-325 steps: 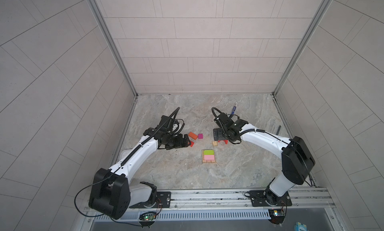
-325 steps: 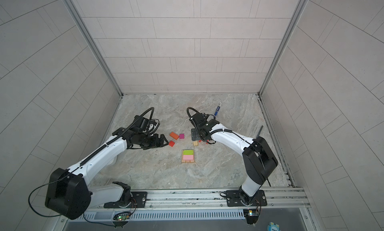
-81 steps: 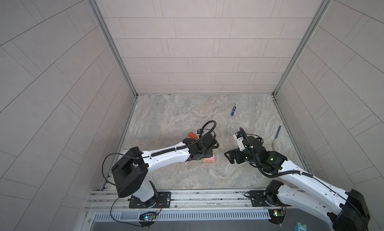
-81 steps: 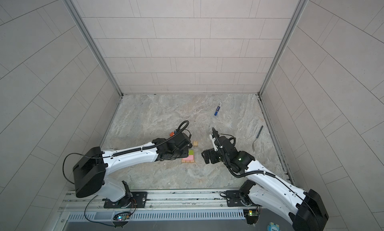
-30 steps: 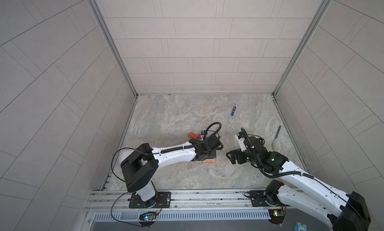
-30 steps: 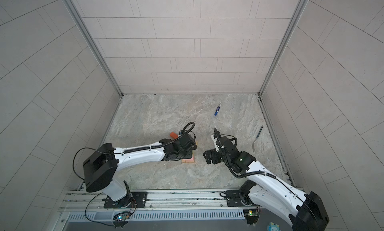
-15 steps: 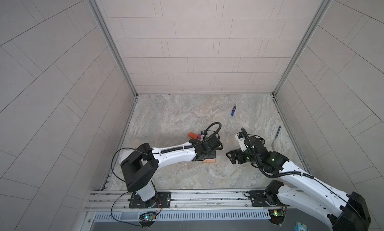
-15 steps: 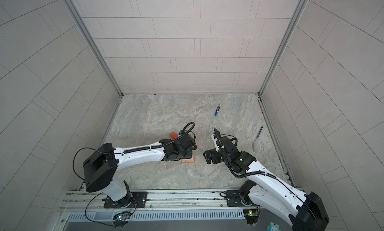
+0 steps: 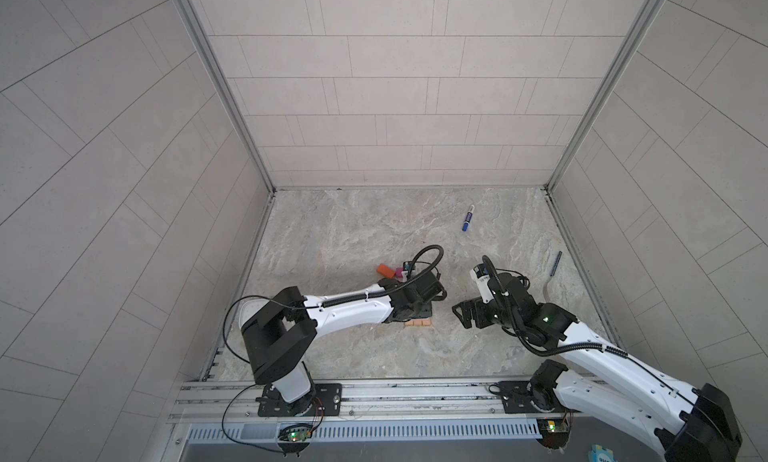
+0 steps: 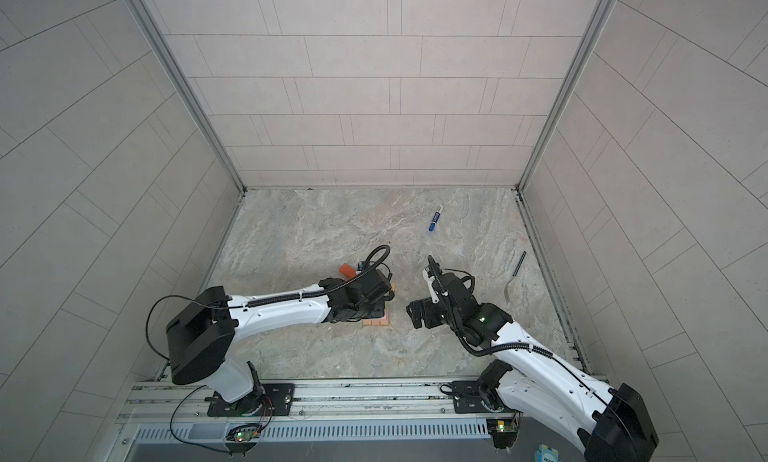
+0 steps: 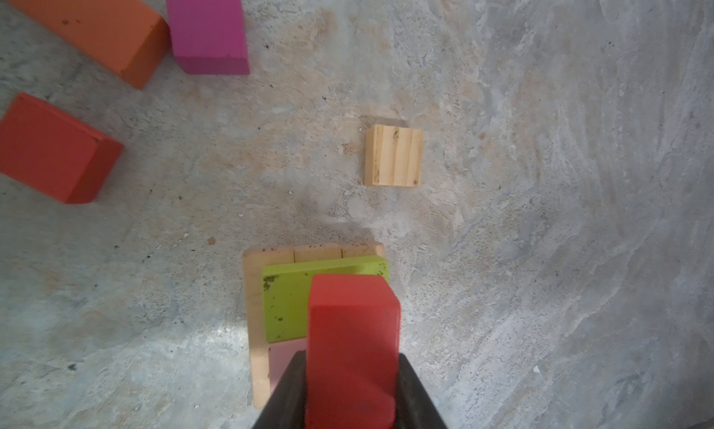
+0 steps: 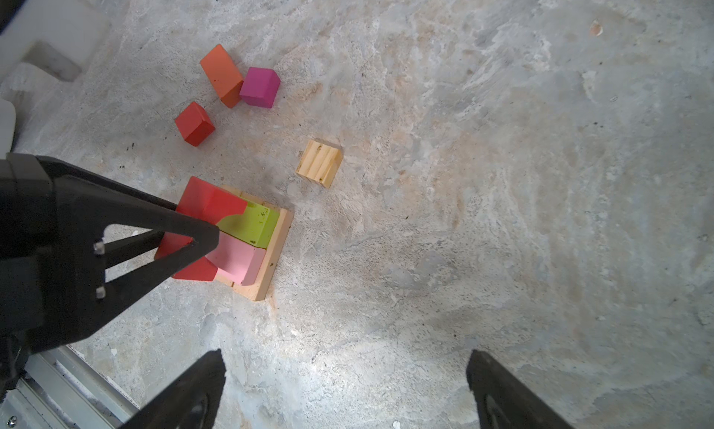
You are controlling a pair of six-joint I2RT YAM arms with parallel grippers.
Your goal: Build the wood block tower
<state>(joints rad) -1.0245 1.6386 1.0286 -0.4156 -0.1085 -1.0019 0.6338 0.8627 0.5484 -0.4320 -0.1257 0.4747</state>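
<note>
The tower stands as a tan plank base (image 12: 276, 253) with a lime-green brick (image 12: 255, 226) and a pink brick (image 12: 235, 259) side by side on it. My left gripper (image 11: 349, 369) is shut on the red arch (image 11: 353, 330) and holds it over these bricks; I cannot tell whether it touches them. In both top views the left wrist hides most of the tower, and only the base's front edge (image 9: 419, 322) (image 10: 376, 322) shows. My right gripper (image 12: 345, 369) (image 9: 463, 314) stands open and empty, to the right of the tower.
Behind the tower lie loose blocks: a tan block (image 12: 320, 163), a red cube (image 12: 194, 124), an orange brick (image 12: 222, 75) and a magenta cube (image 12: 259, 87). A blue marker (image 9: 468, 218) lies at the back right. A dark slim tool (image 9: 555, 264) lies near the right wall.
Nothing has moved over the last second. Since the earliest frames both arms have come forward from the loose blocks: the left over the tower, the right to its right.
</note>
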